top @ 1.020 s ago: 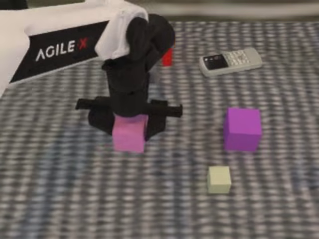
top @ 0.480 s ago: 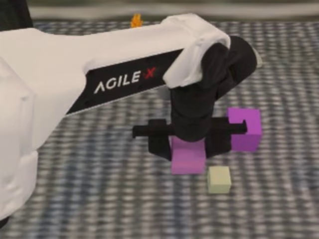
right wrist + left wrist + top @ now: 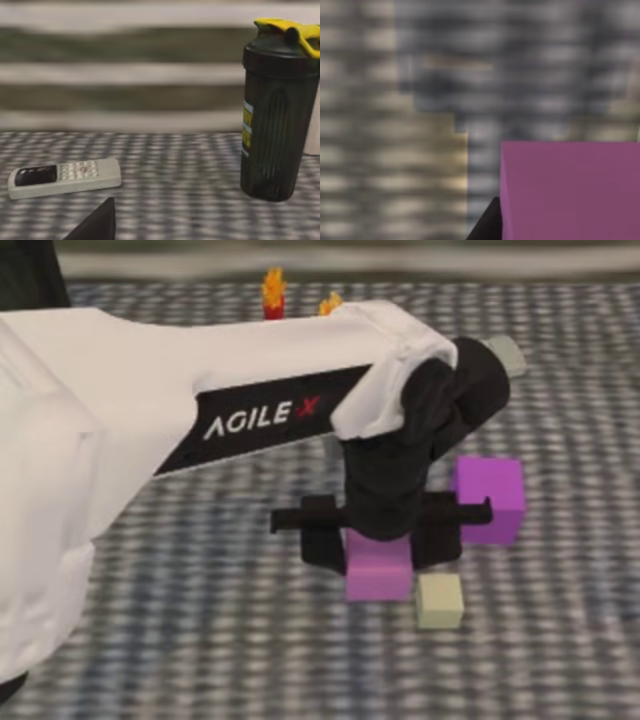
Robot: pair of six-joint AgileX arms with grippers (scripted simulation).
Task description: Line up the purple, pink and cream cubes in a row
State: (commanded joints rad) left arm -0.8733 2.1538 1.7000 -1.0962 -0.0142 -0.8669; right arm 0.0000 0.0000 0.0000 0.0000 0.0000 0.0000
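Note:
My left gripper (image 3: 378, 540) is shut on the pink cube (image 3: 378, 566), reaching from the left to right of the table's middle. Whether the cube touches the cloth I cannot tell. In the left wrist view the pink cube (image 3: 570, 190) fills the corner beside one dark fingertip (image 3: 490, 227). The purple cube (image 3: 492, 498) stands just right of the gripper, partly behind its finger. The small cream cube (image 3: 440, 600) lies close to the pink cube's near right corner. My right gripper (image 3: 142, 232) is open, parked outside the top view.
Two red fries cartons (image 3: 272, 295) peek out behind the left arm at the back. The grey phone (image 3: 64, 177) lies at the back right, mostly hidden under the arm from above. A black shaker bottle (image 3: 277, 115) with a yellow lid stands to the right of it.
My left arm carried the pink cube from the left half of the table rightwards to beside the cream and purple cubes, then settled with only a slight shift. The other cubes stayed put.

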